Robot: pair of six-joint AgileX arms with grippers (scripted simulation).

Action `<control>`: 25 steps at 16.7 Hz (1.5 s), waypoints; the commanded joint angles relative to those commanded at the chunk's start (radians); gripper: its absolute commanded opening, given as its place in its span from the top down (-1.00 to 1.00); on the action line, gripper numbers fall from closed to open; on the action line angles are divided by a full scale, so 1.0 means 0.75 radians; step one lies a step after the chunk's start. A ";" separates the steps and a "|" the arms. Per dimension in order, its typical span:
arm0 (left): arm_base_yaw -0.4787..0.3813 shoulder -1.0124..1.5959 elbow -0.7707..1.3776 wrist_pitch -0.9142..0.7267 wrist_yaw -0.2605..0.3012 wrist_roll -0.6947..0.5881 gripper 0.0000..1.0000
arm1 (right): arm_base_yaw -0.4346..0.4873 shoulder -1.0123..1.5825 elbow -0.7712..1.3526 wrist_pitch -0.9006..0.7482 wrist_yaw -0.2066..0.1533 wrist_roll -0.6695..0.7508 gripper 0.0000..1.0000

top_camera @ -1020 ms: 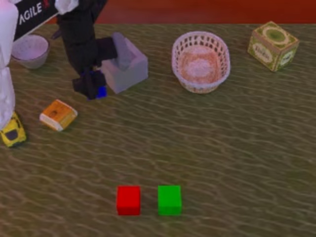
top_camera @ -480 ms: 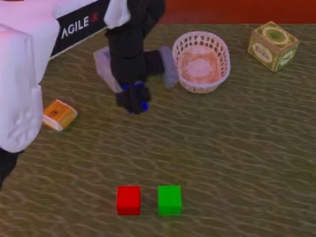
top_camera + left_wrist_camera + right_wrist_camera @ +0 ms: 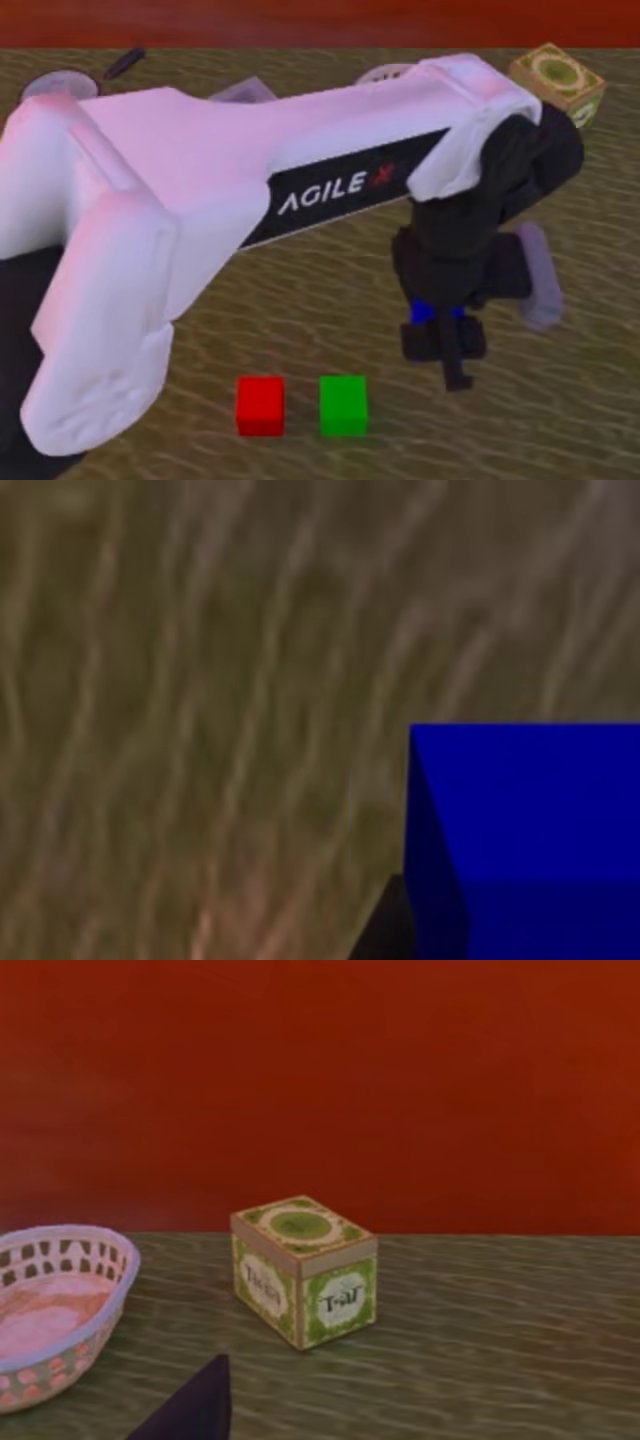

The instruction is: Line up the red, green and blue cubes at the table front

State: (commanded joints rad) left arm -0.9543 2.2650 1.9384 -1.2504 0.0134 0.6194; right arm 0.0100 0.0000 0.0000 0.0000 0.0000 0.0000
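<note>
The red cube (image 3: 260,405) and the green cube (image 3: 343,404) sit side by side on the table (image 3: 560,420) near its front edge, with a small gap between them. My left arm reaches across the table, and its gripper (image 3: 445,342) is shut on the blue cube (image 3: 436,313), held above the table to the right of the green cube and a little behind it. In the left wrist view the blue cube (image 3: 530,830) fills the corner, with a dark finger (image 3: 388,932) against its side. My right gripper (image 3: 195,1410) shows only as a dark tip in its own wrist view.
A green tea box (image 3: 556,80) (image 3: 305,1270) stands at the back right. The white basket (image 3: 50,1300) is mostly hidden under my left arm in the top view. A grey block (image 3: 240,92) and a bowl (image 3: 55,85) peek out at the back left.
My left arm swung from the back left, beside the grey block, to the right and forward with the blue cube in its gripper. The red and green cubes have not moved.
</note>
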 joint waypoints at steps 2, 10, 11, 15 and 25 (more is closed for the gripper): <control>-0.060 -0.020 -0.020 0.006 -0.001 -0.045 1.00 | 0.000 0.000 0.000 0.000 0.000 0.000 -1.00; -0.067 -0.003 -0.058 0.060 -0.001 -0.051 1.00 | 0.000 0.000 0.000 0.000 0.000 0.000 -1.00; -0.067 0.009 -0.085 0.102 -0.001 -0.053 1.00 | 0.000 0.000 0.000 0.000 0.000 0.000 -1.00; -0.074 0.067 -0.204 0.283 0.001 -0.058 1.00 | 0.000 0.000 0.000 0.000 0.000 0.000 -1.00; -0.076 0.079 -0.225 0.311 0.000 -0.058 0.25 | 0.000 0.000 0.000 0.000 0.000 0.000 -1.00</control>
State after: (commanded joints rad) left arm -1.0113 2.3246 1.7694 -1.0170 0.0137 0.5760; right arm 0.0100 0.0000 0.0000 0.0000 0.0000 0.0000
